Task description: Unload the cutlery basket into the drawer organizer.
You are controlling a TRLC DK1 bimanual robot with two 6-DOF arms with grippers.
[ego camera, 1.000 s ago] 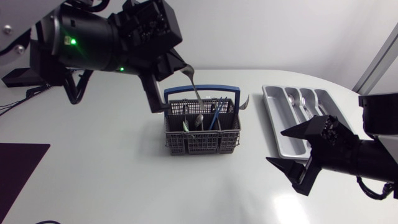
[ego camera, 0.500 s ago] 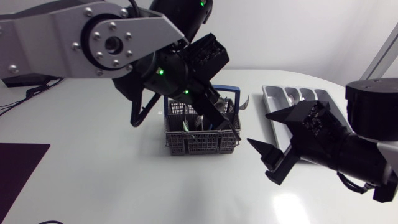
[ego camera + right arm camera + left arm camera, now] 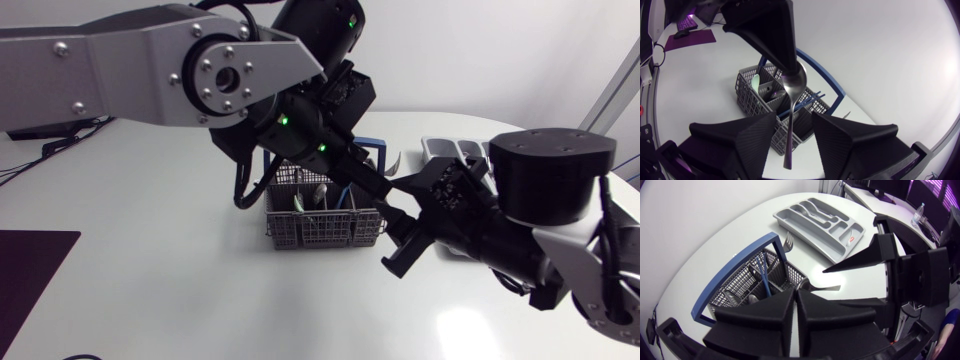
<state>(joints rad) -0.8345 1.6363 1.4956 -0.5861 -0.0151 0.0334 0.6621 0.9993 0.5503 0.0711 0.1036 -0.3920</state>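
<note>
Seemingly early on, we held a spoon (image 3: 792,86) clamped in our left hand (image 3: 796,293), right hand (image 3: 794,116) spread around its handle; cutlery basket (image 3: 325,226) well stocked, drawer organizer (image 3: 826,250) holding few pieces.

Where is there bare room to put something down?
Bare: the white stretch between basket and dark mat, and the strip before the basket. Crowded: beside the basket, where the left hand holds a spoon inside the open right hand, near the organizer.

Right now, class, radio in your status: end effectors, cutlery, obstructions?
Left end effector shut on spoon. Right end effector open around it. Basket holds more cutlery. Nothing blocking handover.
</note>
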